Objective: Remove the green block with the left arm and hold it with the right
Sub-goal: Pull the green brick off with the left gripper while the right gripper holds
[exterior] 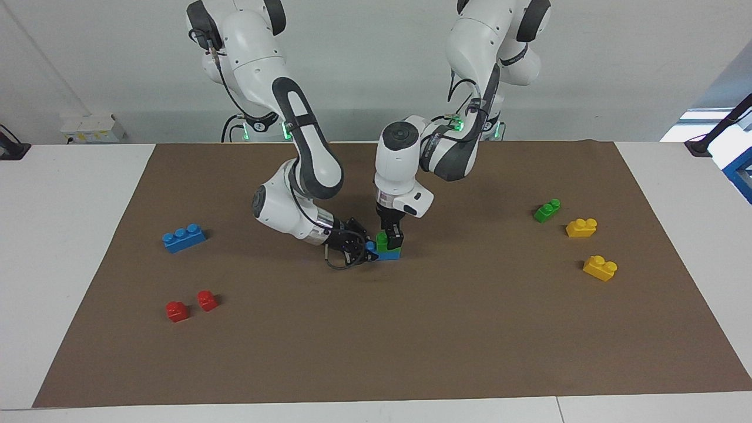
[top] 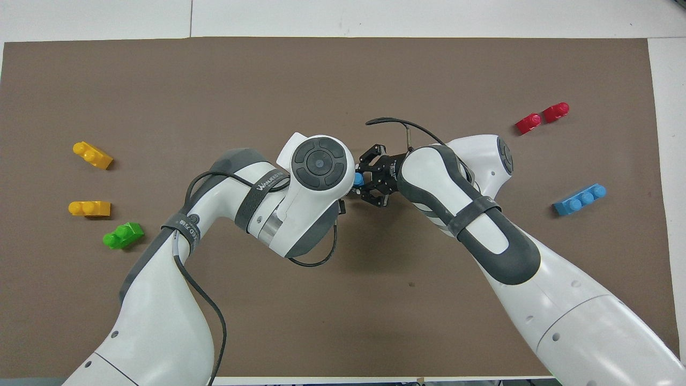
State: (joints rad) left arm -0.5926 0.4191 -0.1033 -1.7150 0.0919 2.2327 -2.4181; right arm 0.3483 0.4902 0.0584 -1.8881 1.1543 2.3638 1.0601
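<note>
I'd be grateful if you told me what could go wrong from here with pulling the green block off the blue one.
1. The right gripper holds only one end of the blue brick; a firm upward pull might tilt it or drag it out.
2. The left gripper sits on the green block right beside the right gripper, so the two could collide as it lifts.
3. The left gripper covers much of the green block, so its grip may be off-centre and slip.

Some lettering stands on the dark strap (top: 266, 185) around the left arm (top: 161, 289) in the overhead view, at about nine o'clock from the centre. It seems to begin "WANJEED", and the rest cannot be made out.
</note>
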